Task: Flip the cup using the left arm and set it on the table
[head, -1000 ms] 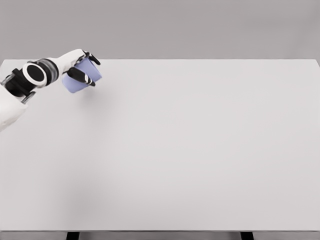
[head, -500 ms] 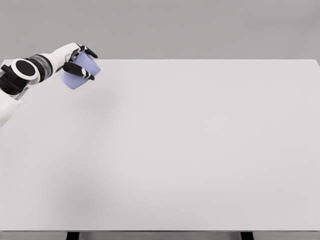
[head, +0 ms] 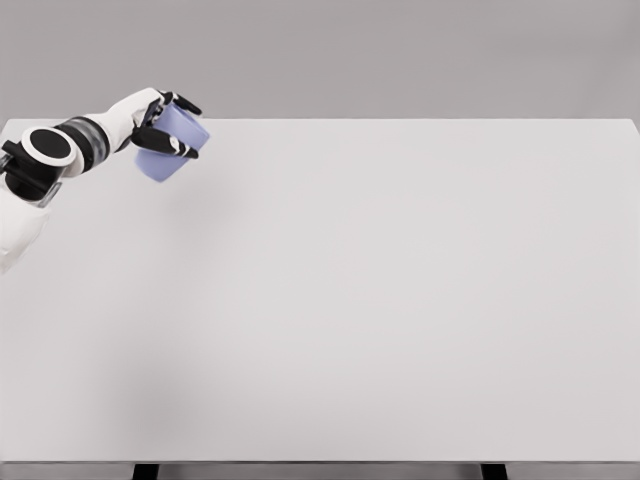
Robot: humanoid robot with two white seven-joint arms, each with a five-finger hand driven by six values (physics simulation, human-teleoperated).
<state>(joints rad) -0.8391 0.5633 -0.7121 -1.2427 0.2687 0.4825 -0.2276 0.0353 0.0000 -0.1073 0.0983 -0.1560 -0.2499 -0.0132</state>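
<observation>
Up in the upper left of the frame the left hand (head: 160, 125) has its dark-tipped fingers (head: 165, 147) wrapped round a pale blue cup (head: 172, 146), which sits tilted in the grasp, close to the table's far edge and not far from its left side. Whether the cup touches the tabletop or hangs just above it is hard to tell from here. From that corner the white table (head: 380, 300) spreads open to the right and toward the bottom of the frame, a wide run of bare surface all the way to the right edge and the near edge.

The left arm comes in from the left border, its upper part cut off there, with a round black-and-white joint showing beside the wrist. The fingers cover part of the cup's wall, and I cannot make out which end is its mouth.

The tabletop is smooth, matte and evenly lit, with only faint shading. Two dark legs (head: 146, 471) show under the near edge. Behind the table is a plain grey wall (head: 400, 55).
</observation>
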